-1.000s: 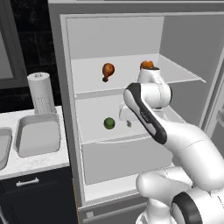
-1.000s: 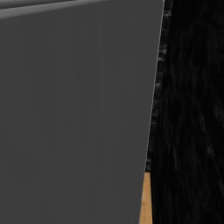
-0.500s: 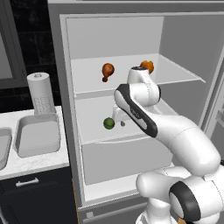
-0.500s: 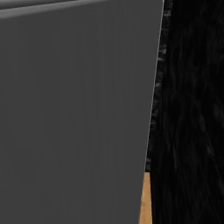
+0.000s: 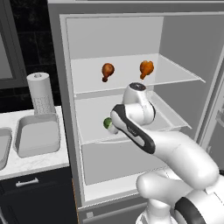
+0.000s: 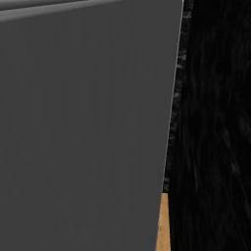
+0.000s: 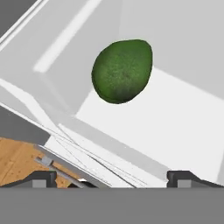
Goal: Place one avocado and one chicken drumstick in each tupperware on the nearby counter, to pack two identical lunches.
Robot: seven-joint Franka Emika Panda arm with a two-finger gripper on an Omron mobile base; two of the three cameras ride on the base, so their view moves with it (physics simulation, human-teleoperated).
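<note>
Reaching into the open fridge (image 5: 183,39) toward an avocado (image 7: 123,71) on the middle shelf (image 5: 94,127). Seen from the left base camera as a small green ball (image 5: 106,123) at 9 o'clock of the wrist, partly hidden behind the arm. Sits at 12 o'clock of the pincer (image 7: 111,177) in the hand camera, well ahead of the two dark tips (image 7: 41,178), untouched. Pincer spread wide and holding nothing, with the tips far apart at the bottom corners and only shelf edge between them.

Two drumsticks on the top shelf: one (image 5: 106,70) toward 11 o'clock of the wrist, the other (image 5: 146,68) toward 1 o'clock. Only one avocado made out for sure; cannot tell where the second lies.

One grey container (image 5: 37,134) on the marble surface (image 5: 30,161) at 9 o'clock of the fridge, apparently bare inside, with a paper towel roll (image 5: 40,93) just behind it. Edge of another grey tray (image 5: 2,146) at the far left, perhaps the second container, too cropped to say.

Judged barely begun: nothing packed as far as can be seen, first pick not yet closed, all four items left to carry across.
</note>
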